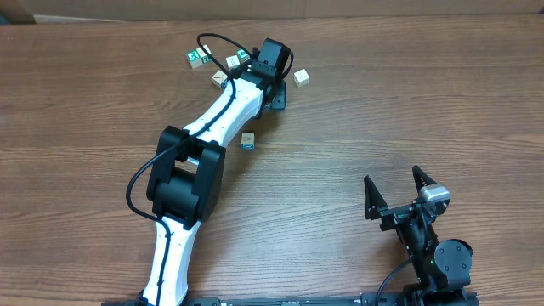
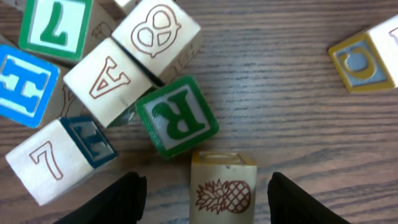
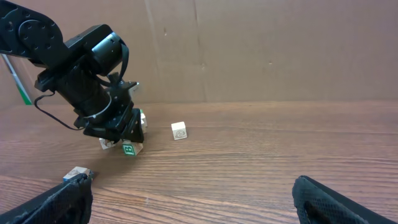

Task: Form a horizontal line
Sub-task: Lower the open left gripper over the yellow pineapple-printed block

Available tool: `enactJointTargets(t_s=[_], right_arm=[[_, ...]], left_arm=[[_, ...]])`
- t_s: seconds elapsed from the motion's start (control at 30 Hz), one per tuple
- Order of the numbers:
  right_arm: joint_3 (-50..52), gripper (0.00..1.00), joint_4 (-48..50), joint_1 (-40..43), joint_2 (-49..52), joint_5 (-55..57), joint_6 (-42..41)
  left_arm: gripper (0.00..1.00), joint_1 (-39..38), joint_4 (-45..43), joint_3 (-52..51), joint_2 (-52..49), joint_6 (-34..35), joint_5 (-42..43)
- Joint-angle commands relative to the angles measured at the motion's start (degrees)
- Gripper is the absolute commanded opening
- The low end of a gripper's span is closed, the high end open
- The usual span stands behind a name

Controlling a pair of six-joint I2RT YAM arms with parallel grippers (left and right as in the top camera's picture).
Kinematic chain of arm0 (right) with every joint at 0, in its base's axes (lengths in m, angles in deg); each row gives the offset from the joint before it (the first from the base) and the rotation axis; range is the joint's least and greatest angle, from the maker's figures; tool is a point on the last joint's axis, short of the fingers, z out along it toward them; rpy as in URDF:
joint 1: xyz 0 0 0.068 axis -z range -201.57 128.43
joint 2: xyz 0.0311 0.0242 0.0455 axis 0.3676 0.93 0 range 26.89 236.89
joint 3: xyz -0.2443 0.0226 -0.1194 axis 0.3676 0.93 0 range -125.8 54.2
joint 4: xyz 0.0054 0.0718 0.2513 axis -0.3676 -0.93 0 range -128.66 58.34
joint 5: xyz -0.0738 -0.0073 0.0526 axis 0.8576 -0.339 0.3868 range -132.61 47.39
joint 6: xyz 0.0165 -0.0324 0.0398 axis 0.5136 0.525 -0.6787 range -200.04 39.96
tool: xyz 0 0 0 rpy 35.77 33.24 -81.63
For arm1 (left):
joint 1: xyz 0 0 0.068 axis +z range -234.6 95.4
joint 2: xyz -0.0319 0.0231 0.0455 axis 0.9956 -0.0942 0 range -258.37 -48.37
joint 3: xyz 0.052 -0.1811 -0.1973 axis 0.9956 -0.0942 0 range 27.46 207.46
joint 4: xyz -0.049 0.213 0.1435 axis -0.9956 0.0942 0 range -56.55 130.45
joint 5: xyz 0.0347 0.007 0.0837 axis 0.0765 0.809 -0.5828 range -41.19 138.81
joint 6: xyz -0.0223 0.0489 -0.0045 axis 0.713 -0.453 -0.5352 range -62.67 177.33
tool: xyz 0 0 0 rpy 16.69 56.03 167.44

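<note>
My left gripper is open and low over the table, its fingers on either side of a cream pineapple cube without touching it. Just ahead lies an irregular bunch: a green R cube, an A cube, a pretzel cube, a 7 cube, a T cube and a blue H cube. No straight row shows in any view. In the overhead view the left gripper is at the bunch. My right gripper is open and empty at the near right.
A yellow C cube lies apart to the right, also in the overhead view. A lone cube lies nearer, beside the left arm's forearm. A cardboard wall stands behind the table.
</note>
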Motion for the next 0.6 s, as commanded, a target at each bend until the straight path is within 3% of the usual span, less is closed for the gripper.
enactJointTargets(t_s=[0.0,0.2,0.57], right_arm=[[0.6,1.0,0.2,0.3,-0.7,0.4,0.2],[0.6,1.0,0.2,0.3,-0.7,0.4,0.2],[0.6,1.0,0.2,0.3,-0.7,0.4,0.2]], left_arm=[[0.6,0.0,0.6,-0.7,0.3,0.8,0.1],[0.57,0.0,0.4,-0.7,0.3,0.8,0.4],[0.42,-0.1,-0.9,-0.7,-0.9,0.3,0.7]])
